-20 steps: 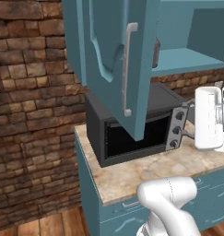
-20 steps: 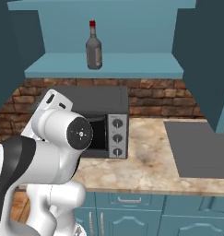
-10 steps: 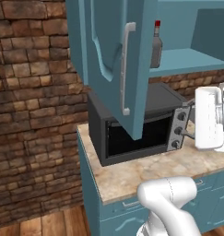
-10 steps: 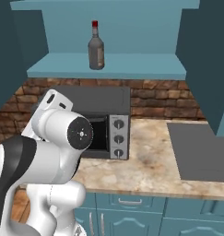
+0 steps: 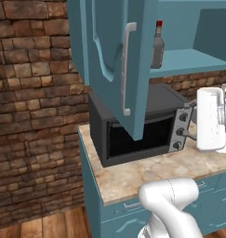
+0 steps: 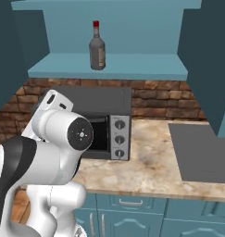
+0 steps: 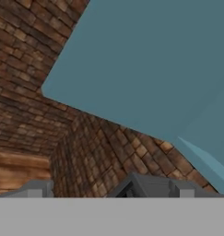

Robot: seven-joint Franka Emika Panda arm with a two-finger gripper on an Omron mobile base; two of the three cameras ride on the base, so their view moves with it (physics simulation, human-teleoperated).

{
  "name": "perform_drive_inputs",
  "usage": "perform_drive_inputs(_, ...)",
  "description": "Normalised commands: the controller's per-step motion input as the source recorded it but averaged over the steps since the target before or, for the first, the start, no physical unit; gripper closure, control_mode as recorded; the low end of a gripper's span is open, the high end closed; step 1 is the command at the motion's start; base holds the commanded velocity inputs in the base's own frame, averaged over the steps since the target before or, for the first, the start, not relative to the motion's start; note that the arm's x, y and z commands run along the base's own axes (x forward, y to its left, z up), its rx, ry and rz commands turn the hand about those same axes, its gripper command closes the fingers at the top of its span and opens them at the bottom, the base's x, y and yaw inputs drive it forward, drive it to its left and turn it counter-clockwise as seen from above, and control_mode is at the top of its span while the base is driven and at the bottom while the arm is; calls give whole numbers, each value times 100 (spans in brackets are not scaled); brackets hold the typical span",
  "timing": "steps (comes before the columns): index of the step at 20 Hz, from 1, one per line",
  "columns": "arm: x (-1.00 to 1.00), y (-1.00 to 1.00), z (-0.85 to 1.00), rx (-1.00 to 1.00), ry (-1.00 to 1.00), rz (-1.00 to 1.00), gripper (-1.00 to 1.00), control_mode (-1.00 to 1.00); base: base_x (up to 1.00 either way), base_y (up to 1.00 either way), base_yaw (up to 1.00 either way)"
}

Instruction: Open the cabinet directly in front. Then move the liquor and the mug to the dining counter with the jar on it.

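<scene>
The teal cabinet [image 6: 109, 69] stands open, its left door [image 5: 119, 69] swung out toward me and its right door [image 6: 206, 60] open at the side. The liquor [image 6: 97, 46], a dark bottle with a red cap, stands upright on the cabinet's lower shelf; it also peeks past the left door's edge [image 5: 157, 46]. My gripper [image 7: 109, 193] is open with nothing between its fingertips [image 7: 37, 189], and it faces a flat teal surface and the brick wall, well away from the bottle. The mug, the jar and the dining counter are out of view.
A black toaster oven [image 6: 104, 125] sits on the marbled counter [image 6: 146, 166] under the cabinet, with a dark cooktop [image 6: 202, 152] to its right. My white arm [image 5: 212, 118] hovers beside the oven. The brick wall [image 5: 35, 116] runs on the left.
The whole picture has shifted slightly, so the base has moved a little. In the left base view more of the bottle shows past the door's edge. The arm has barely moved.
</scene>
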Motion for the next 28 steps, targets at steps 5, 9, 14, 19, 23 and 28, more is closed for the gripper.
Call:
perform_drive_inputs(5,0,-8,23,0,0,-14,-100,-100,0,0,0)
perform_drive_inputs(9,0,-27,37,0,0,-15,-100,-100,0,0,0)
perform_drive_inputs(14,0,-56,39,9,0,-4,-100,-100,0,0,0)
perform_drive_inputs(19,-4,-52,23,23,0,0,-100,-100,0,0,0)
perform_drive_inputs(23,0,-11,11,26,9,-8,-100,-100,0,0,0)
perform_drive_inputs(28,5,0,10,24,20,-21,-100,-100,0,0,0)
